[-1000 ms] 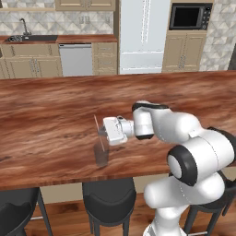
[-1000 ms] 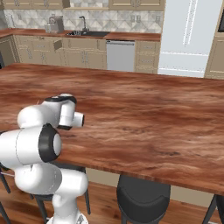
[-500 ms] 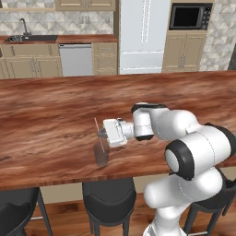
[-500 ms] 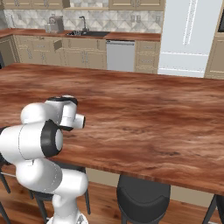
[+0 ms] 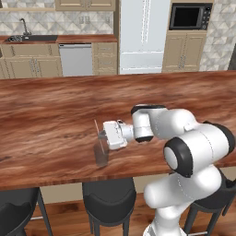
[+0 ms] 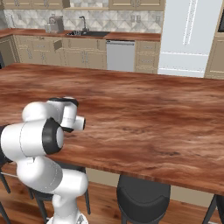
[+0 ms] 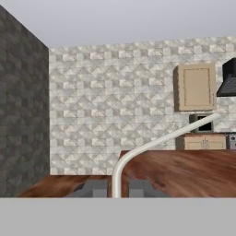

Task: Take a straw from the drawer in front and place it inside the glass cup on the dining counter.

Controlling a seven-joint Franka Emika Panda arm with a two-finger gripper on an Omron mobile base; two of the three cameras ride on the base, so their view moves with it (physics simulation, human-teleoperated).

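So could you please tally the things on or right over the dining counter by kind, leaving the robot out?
Glass cup: 1
Straw, pinched in the shut tool: 1
Total: 2, both at the dining counter.

Gripper (image 5: 105,137) fingertips visible beside hand, above cup (image 5: 101,152) rim.
Straw (image 7: 152,146) lower end cut off by grey band in hand view; in left base view traceable down into cup.
Stools (image 5: 107,196) partly under counter (image 5: 55,110).
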